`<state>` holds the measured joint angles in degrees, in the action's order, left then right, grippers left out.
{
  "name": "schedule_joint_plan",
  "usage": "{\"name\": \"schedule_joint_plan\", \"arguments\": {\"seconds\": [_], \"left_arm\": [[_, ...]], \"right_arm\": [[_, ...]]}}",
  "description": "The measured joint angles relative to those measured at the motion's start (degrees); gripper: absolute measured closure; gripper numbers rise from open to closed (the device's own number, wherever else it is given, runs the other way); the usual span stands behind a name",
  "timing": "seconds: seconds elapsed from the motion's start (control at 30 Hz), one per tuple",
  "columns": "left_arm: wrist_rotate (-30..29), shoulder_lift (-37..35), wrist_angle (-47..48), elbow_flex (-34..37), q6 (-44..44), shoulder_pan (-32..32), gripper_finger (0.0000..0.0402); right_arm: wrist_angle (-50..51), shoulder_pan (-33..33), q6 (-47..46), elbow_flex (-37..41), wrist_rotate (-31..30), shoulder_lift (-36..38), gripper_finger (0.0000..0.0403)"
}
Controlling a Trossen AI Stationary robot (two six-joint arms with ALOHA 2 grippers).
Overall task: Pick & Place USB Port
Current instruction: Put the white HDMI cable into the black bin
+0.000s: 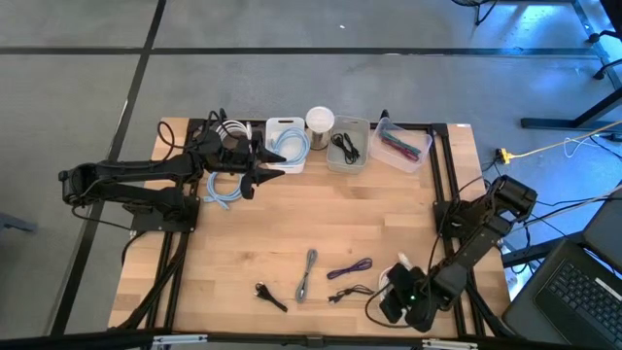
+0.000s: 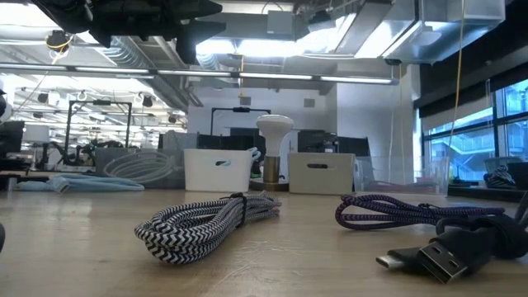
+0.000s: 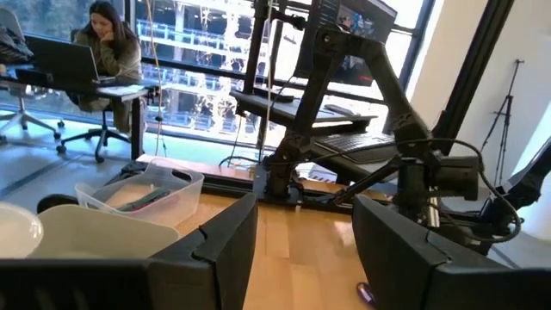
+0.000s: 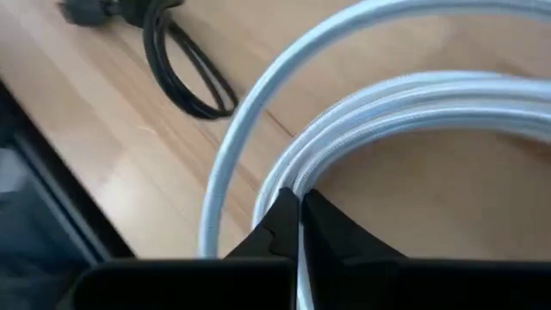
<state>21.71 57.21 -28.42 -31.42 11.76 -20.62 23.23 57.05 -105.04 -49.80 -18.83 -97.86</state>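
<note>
The left end effector [image 1: 275, 173] is held with fingers partly open, nothing gripped, beside the white plastic bin [image 1: 286, 144] at the wooden counter [image 1: 321, 219] back. Down at the front right corner, the white coiled USB cable [image 4: 362, 112] is pinched by the right end effector [image 4: 300, 226].

White cable [image 4: 405, 95] coiled on table

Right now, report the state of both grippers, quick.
Left gripper: open, holding nothing, up near the bins at the table's back.
Right gripper: shut on the white cable, low at the table's front right corner.
</note>
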Motion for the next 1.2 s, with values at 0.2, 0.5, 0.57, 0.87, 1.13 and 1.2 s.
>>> {"name": "schedule_joint_plan", "arguments": {"seconds": [0.2, 0.5, 0.57, 0.87, 1.13, 1.2], "left_arm": [[0.1, 0.0, 0.0, 0.0, 2.3, 0.0, 0.0219], [-0.2, 0.0, 0.0, 0.0, -0.3, -0.1, 0.0219], [-0.7, 0.0, 0.0, 0.0, -2.2, -0.1, 0.0219], [-7.3, 3.5, 0.3, 0.0, -7.8, -0.1, 0.0219], [-7.6, 13.5, -3.3, 0.0, -9.5, -1.4, 0.0219], [-7.4, 14.3, -4.5, 0.0, -9.5, -2.2, 0.0219]], "right_arm": [[20.5, 1.8, -0.9, -10.6, -6.2, 0.0, 0.0402], [36.7, 0.7, 6.3, -18.7, -21.1, 0.2, 0.0402], [38.6, -0.6, 8.6, -18.7, -25.5, 0.2, 0.0403], [37.7, -11.9, 25.1, -18.8, -36.9, 3.0, 0.0403], [15.5, -25.5, 65.0, -17.8, -22.8, 8.9, 0.0403], [9.6, -29.3, 73.5, -16.4, -17.3, 10.6, 0.0403]]}}
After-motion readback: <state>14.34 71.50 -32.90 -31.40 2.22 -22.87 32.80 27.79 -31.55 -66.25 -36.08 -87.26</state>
